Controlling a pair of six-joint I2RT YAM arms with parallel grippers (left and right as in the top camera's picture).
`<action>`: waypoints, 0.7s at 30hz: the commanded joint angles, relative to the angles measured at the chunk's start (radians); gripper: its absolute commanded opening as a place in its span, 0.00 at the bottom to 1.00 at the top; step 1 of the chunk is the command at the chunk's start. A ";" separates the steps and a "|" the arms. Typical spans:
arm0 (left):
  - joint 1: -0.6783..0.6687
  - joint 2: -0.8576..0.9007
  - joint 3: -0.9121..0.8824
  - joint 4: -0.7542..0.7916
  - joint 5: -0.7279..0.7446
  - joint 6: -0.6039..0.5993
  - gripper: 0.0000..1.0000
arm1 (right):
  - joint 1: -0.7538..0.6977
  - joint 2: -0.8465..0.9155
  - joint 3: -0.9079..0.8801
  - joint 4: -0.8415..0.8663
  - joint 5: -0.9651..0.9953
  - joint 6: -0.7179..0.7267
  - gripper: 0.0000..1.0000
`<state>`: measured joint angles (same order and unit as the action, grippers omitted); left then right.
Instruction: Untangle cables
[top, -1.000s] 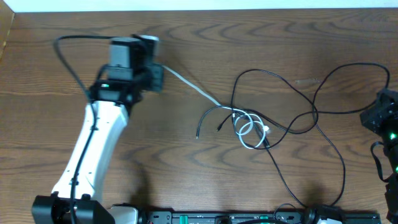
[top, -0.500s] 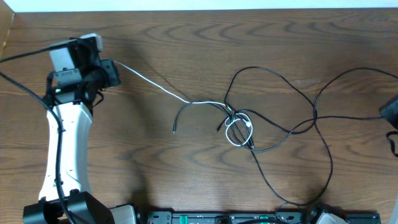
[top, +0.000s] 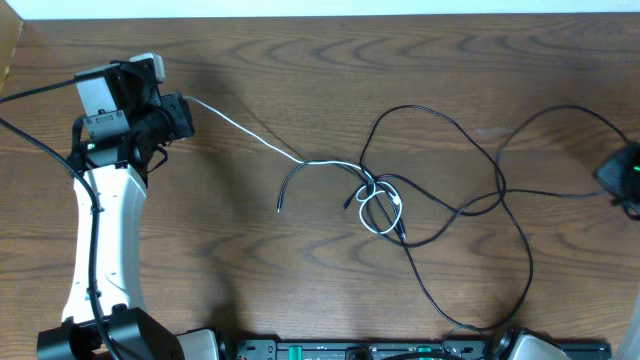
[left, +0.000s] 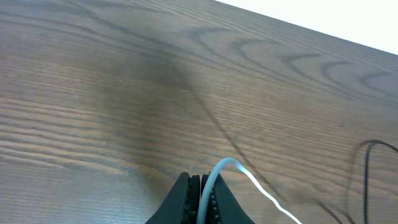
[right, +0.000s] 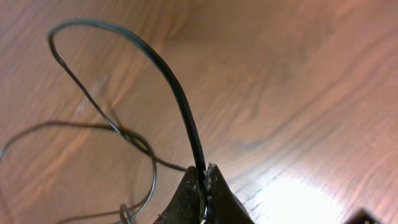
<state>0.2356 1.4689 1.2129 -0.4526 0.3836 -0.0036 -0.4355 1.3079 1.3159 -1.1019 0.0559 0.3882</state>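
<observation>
1. At the left of the desk (top: 260, 300), the white cable (top: 247, 132) is pinched in the left claw (left: 200, 185), which is closed tight on it.
2. Mid-desk, the white cable is looped into a knot with the black cables (top: 437, 112).
3. At the right edge, one of the black cables is clamped in the closed right claw (right: 203, 180).
</observation>
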 joint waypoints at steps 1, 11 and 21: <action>-0.002 -0.018 -0.001 0.001 0.038 -0.010 0.08 | 0.097 0.015 0.017 0.006 -0.026 -0.027 0.01; -0.061 -0.018 -0.001 0.001 0.097 -0.010 0.08 | 0.357 0.164 0.018 0.160 0.058 0.053 0.01; -0.116 -0.019 -0.001 0.017 0.096 -0.004 0.08 | 0.423 0.198 0.026 0.159 0.008 -0.021 0.99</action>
<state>0.1364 1.4677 1.2129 -0.4404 0.4667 -0.0036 -0.0559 1.5551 1.3167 -0.9360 0.0624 0.3870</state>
